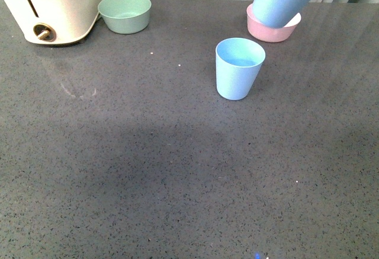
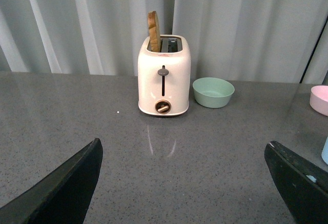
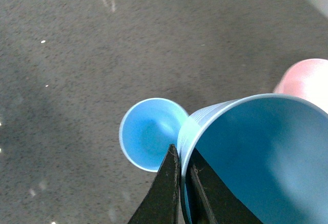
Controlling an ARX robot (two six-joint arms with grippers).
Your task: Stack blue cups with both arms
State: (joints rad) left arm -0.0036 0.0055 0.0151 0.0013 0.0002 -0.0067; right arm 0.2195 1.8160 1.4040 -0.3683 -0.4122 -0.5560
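Note:
One blue cup [image 1: 238,69] stands upright on the dark grey table, right of centre. A second blue cup [image 1: 281,1] hangs tilted in the air at the top right, above and behind the first. My right gripper [image 3: 183,170] is shut on that lifted cup's [image 3: 256,157] rim, one finger inside and one outside. Below it, the standing cup [image 3: 148,131] shows its open mouth. My left gripper [image 2: 184,183] is open over bare table, nothing between its fingers [image 2: 66,188], and it does not show in the front view.
A cream toaster [image 1: 53,4] stands at the back left, holding a slice of toast [image 2: 154,25]. A sage-green bowl [image 1: 125,12] sits beside it. A pink bowl [image 1: 269,29] lies at the back right, partly behind the lifted cup. Curtains hang behind the table.

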